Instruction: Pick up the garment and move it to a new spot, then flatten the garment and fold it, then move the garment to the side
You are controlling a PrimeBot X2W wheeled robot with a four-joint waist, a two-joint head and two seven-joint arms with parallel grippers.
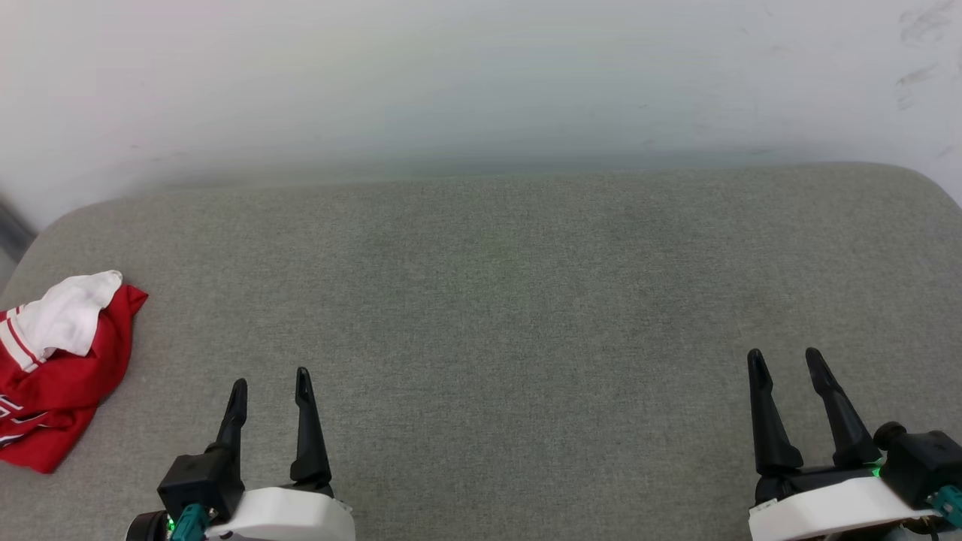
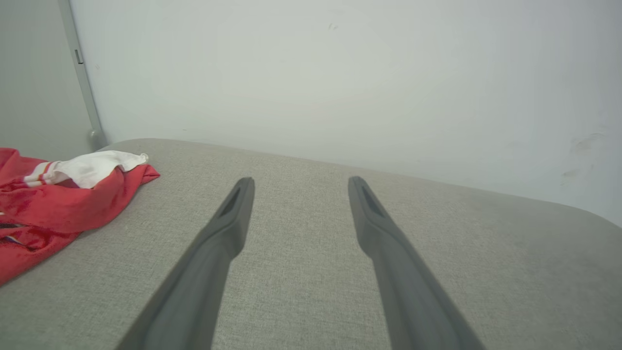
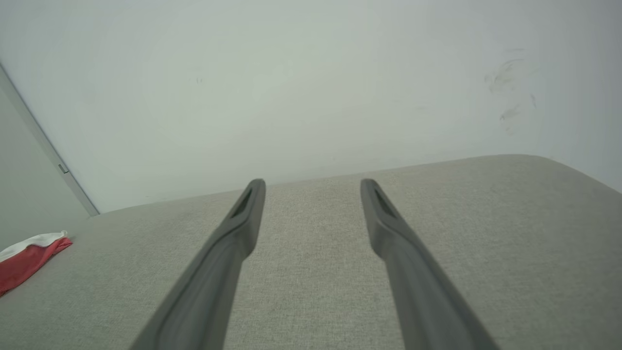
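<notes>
A grey fabric cushion point(image 1: 496, 300) sits against a scuffed pale wall point(image 1: 481, 83).

Head cam: high up, looks fwd and down on the grey woven-fabric padded bench point(image 1: 481, 300). Pale white wall point(image 1: 481, 75) at 12, left gripper point(image 1: 270, 382) at 7, right gripper point(image 1: 785, 356) at 5. Both wrist cams sit low, close over the bench top, each facing along its own gripper toward the wall. All 3 views share bench, wall and the crumpled red-and-white jersey shirt point(image 1: 52, 391) at 9. It's near in left wrist view, far off at 8 in right wrist view.
</notes>
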